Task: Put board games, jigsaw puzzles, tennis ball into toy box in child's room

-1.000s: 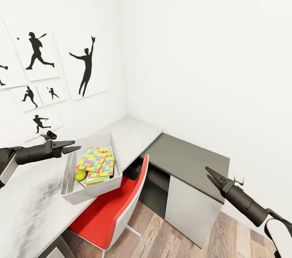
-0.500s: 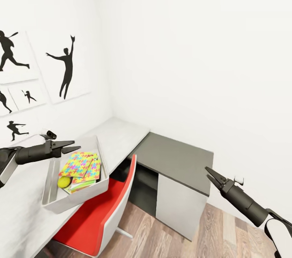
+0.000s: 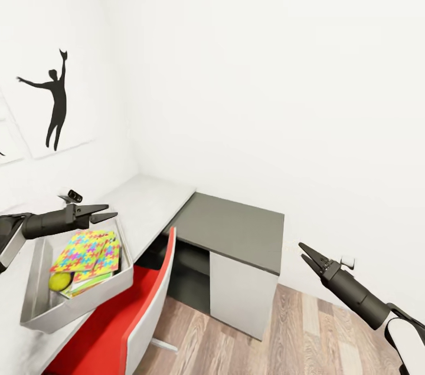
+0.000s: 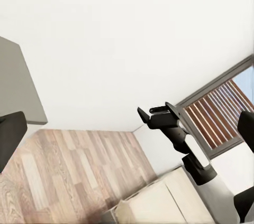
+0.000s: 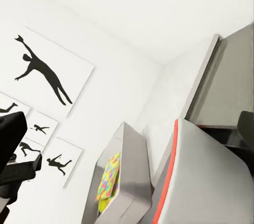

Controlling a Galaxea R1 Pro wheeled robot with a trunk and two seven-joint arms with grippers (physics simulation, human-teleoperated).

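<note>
The grey toy box (image 3: 35, 313) stands on the pale table (image 3: 150, 198) at the left and also shows in the right wrist view (image 5: 132, 176). Inside lie two bright jigsaw puzzles (image 3: 85, 248), overlapping, and the yellow-green tennis ball (image 3: 58, 280). A flat green-edged box (image 3: 88, 285), perhaps a board game, peeks out under the puzzles. My left gripper (image 3: 108, 212) hovers open and empty just above the box's far rim. Off to the right, my right gripper (image 3: 306, 252) is open and empty over the floor. A beige corner that may be the bed (image 4: 159, 203) shows in the left wrist view.
A red chair with a pale back (image 3: 127, 328) is tucked under the table beside the toy box. The dark grey side unit (image 3: 233, 224) with a white panel (image 3: 239, 295) joins the table. Wood-plank floor (image 3: 307, 334) lies open to the right. A silhouette poster (image 3: 50, 101) hangs on the wall.
The whole picture has slid left, so the camera has swung to the right. Both arms keep their places in the view, open and empty. The toys in the box lie as before.
</note>
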